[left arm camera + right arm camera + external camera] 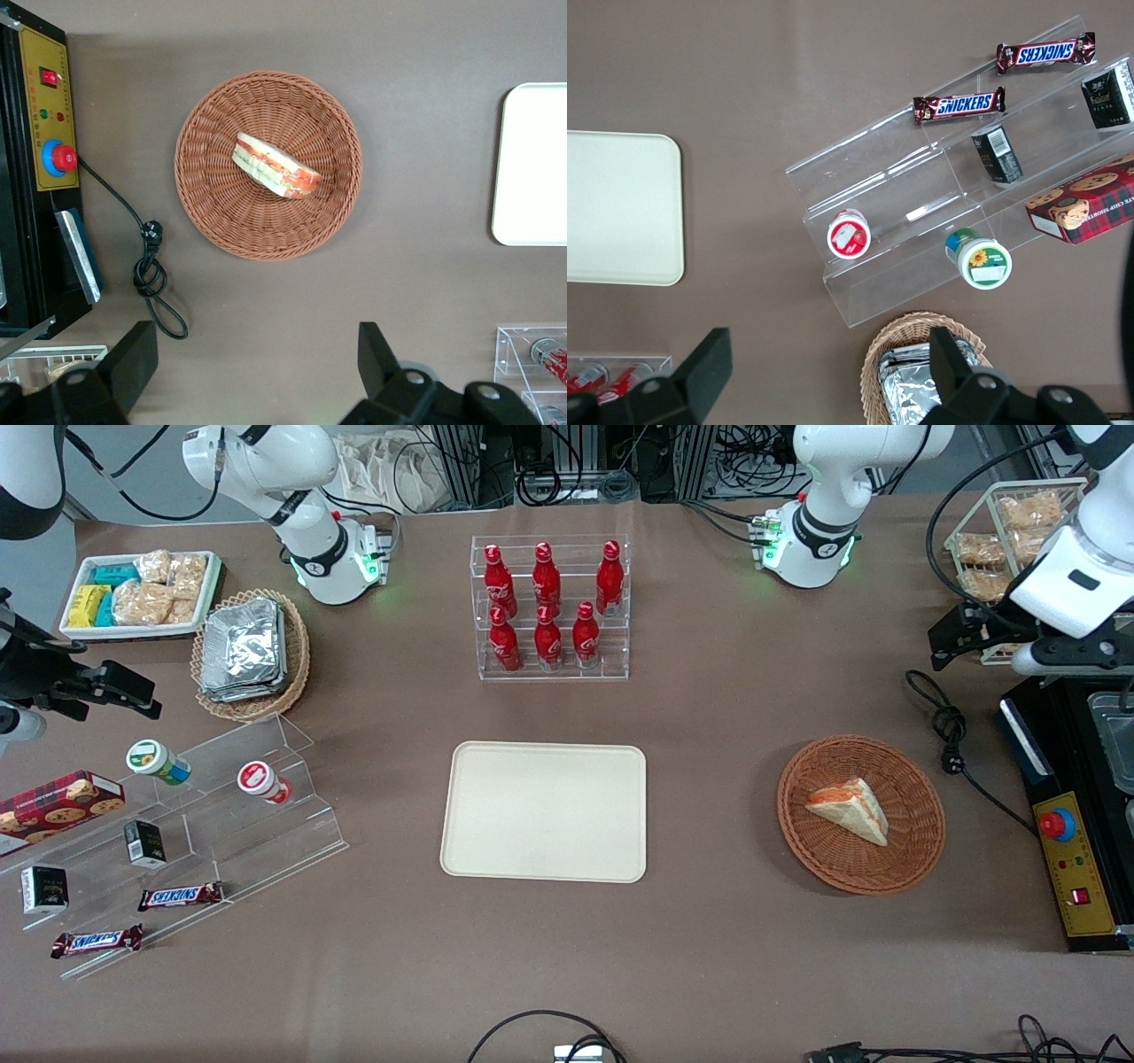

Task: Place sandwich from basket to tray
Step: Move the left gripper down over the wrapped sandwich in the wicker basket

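The sandwich [849, 808] is a pale triangular wedge with orange-red and green filling, lying in the round reddish-brown wicker basket [850, 865]. In the left wrist view the sandwich [275, 166] lies near the middle of the basket [221, 204]. The cream-beige tray [545, 824] lies flat at the table's middle, beside the basket and bare; its edge shows in the left wrist view [536, 164]. My left gripper [952, 642] hangs high above the table, farther from the front camera than the basket. It is open and empty [255, 341], with bare tablecloth between its fingers.
A black control box [1067, 850] with a red button and a coiled black cable [948, 731] lie beside the basket toward the working arm's end. A wire rack of snack packets [1010, 531] stands near the arm. A clear rack of red bottles [551, 607] stands farther back than the tray.
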